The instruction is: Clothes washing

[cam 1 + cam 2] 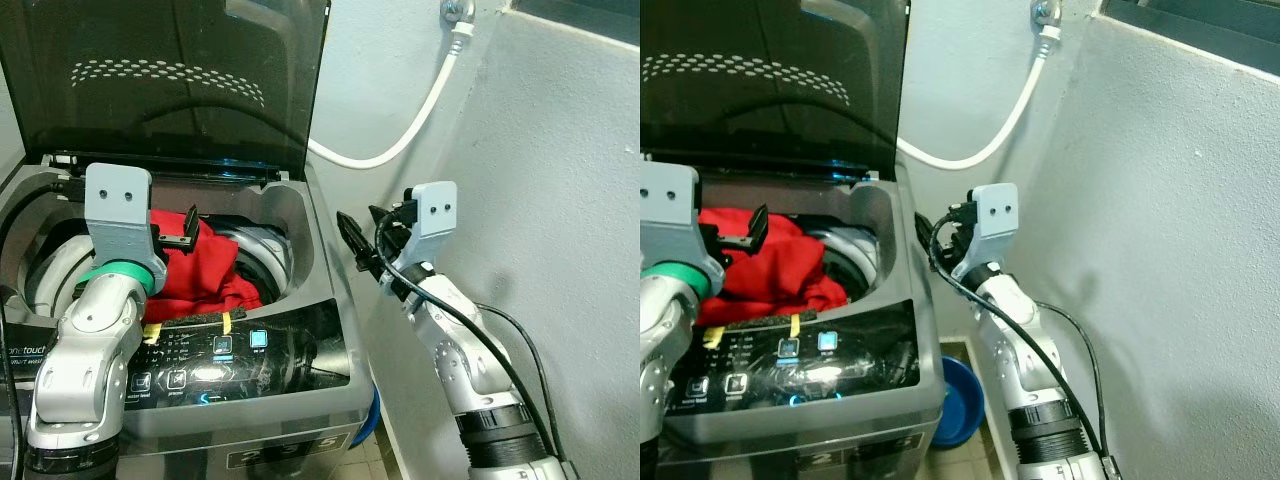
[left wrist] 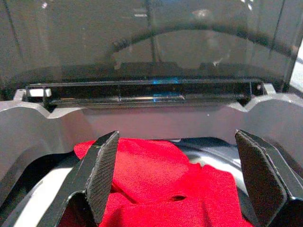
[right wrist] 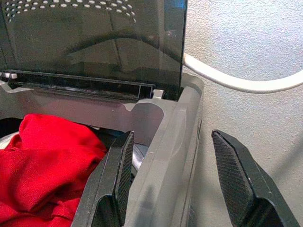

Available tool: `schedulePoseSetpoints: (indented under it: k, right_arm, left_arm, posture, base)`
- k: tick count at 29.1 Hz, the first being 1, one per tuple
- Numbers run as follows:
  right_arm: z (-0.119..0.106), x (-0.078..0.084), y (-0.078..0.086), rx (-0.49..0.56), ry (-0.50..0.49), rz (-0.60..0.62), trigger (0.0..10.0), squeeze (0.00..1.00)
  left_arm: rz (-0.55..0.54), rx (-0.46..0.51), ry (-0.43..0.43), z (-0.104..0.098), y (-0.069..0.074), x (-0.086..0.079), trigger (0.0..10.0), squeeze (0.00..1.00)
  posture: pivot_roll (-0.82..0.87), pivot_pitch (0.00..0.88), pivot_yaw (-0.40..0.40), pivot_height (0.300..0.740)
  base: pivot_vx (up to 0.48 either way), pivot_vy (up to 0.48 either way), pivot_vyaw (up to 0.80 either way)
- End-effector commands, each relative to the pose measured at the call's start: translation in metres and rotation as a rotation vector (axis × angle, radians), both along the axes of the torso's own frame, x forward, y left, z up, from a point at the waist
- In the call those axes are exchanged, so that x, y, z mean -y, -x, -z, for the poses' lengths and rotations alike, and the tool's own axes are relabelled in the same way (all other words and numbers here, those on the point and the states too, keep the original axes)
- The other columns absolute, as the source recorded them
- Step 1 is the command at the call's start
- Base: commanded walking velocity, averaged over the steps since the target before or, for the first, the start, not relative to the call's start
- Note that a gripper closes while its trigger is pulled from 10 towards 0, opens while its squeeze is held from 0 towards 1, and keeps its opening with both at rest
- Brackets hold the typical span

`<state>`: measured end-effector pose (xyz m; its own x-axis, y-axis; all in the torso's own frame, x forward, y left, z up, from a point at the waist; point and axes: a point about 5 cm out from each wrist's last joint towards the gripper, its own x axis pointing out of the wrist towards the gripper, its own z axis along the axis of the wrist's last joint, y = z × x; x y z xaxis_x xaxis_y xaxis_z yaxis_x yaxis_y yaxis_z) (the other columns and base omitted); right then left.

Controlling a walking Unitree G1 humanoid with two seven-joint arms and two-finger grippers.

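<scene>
The top-loading washing machine (image 1: 318,262) stands with its dark lid (image 1: 170,80) raised. A red garment (image 1: 210,270) lies in the drum, and part of it hangs over the front rim toward the control panel (image 1: 250,355). My left gripper (image 1: 178,238) hovers over the drum just above the red cloth; it is open, with nothing between its fingers (image 2: 102,175). My right gripper (image 1: 362,240) is open at the machine's right side. In the right wrist view its fingers (image 3: 118,179) straddle the grey right wall (image 3: 170,161) of the tub.
A white hose (image 1: 400,140) runs from a wall tap down behind the machine. A blue basin (image 1: 955,400) sits on the floor at the machine's right front corner. The pale wall (image 1: 560,200) stands close on the right, leaving a narrow gap.
</scene>
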<state>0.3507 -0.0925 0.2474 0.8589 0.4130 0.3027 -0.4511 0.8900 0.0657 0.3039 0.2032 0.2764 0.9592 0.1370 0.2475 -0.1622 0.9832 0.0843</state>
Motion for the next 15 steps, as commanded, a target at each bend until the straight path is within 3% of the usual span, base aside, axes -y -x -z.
schedulePoseSetpoints:
  k: [1,6,15]
  right_arm:
    - [0.005,0.004,0.001,-0.012,-0.002,0.009,10.0,0.00]
    - [0.002,0.005,0.002,0.009,0.012,0.002,10.0,0.00]
    - [-0.007,0.003,0.001,0.050,-0.008,0.000,10.0,0.00]
  left_arm:
    - [0.015,0.020,0.010,-0.002,0.001,0.004,10.0,0.00]
    - [0.006,0.037,0.004,0.001,0.003,0.009,10.0,0.00]
    - [-0.017,0.071,-0.005,-0.006,0.004,0.004,10.0,0.00]
  posture:
    - [0.05,0.000,-0.103,0.740]
    - [0.05,0.000,-0.112,0.740]
    - [0.05,0.000,-0.110,0.740]
  base:
    - [0.000,0.000,0.00]
    - [0.000,0.000,0.00]
    - [0.000,0.000,0.00]
